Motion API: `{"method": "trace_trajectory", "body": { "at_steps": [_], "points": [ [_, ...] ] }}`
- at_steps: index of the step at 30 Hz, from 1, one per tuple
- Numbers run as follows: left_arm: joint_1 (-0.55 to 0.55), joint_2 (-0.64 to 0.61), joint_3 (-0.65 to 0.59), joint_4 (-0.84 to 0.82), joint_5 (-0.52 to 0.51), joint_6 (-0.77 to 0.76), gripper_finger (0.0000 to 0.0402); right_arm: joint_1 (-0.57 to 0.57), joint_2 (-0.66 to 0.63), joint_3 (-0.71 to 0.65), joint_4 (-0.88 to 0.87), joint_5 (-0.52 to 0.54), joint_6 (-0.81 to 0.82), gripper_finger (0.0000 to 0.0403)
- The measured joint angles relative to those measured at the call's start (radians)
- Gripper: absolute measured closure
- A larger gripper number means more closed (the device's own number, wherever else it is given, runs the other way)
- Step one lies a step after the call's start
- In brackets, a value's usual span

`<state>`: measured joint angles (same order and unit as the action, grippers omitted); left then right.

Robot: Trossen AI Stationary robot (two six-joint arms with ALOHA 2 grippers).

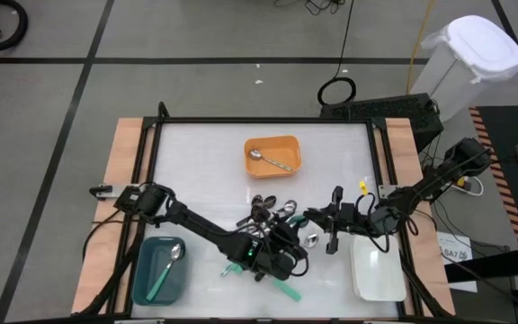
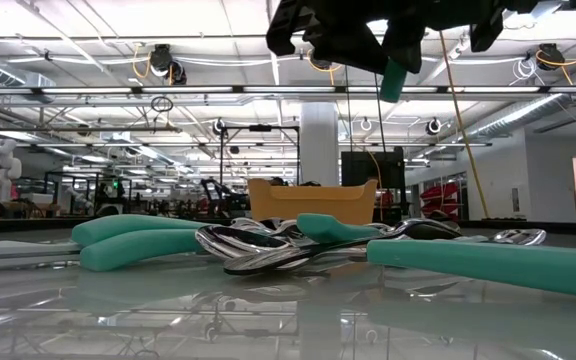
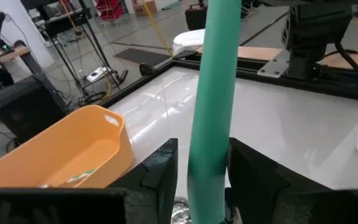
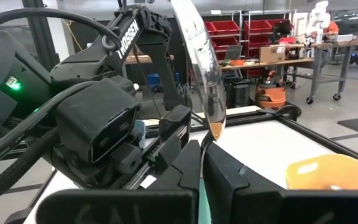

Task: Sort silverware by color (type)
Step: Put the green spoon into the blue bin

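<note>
High view | left gripper point(image 1: 281, 261) part open around teal spoon point(image 3: 211, 93), just below spoon pile point(image 1: 272, 216) | right gripper point(image 1: 317, 225) pinches same teal spoon point(image 4: 201, 68), right of pile | orange tray point(image 1: 273, 156) above pile

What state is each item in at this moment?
Left end effector: part open around a teal-handled spoon, held off the table.
Right end effector: shut on the same teal-handled spoon.
Orange rectangular tray: holds one silver spoon.
Teal rectangular tray: holds one teal-handled spoon.
White rectangular tray: empty.
</note>
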<state>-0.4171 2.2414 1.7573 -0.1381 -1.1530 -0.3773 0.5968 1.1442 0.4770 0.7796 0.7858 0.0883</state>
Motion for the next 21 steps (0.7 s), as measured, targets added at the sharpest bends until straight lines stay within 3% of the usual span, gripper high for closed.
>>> {"method": "trace_trajectory", "body": {
  "at_steps": [12,21],
  "points": [
    [0.005,0.0,0.0,0.007,0.008,0.028,0.0269,0.0,0.0,0.0,0.002,-0.004,0.0,0.0399],
    [0.003,-0.002,0.0,0.015,0.028,0.051,0.0326,0.0,0.0,0.0,0.0,-0.006,-0.005,0.0399]
  ]
}}
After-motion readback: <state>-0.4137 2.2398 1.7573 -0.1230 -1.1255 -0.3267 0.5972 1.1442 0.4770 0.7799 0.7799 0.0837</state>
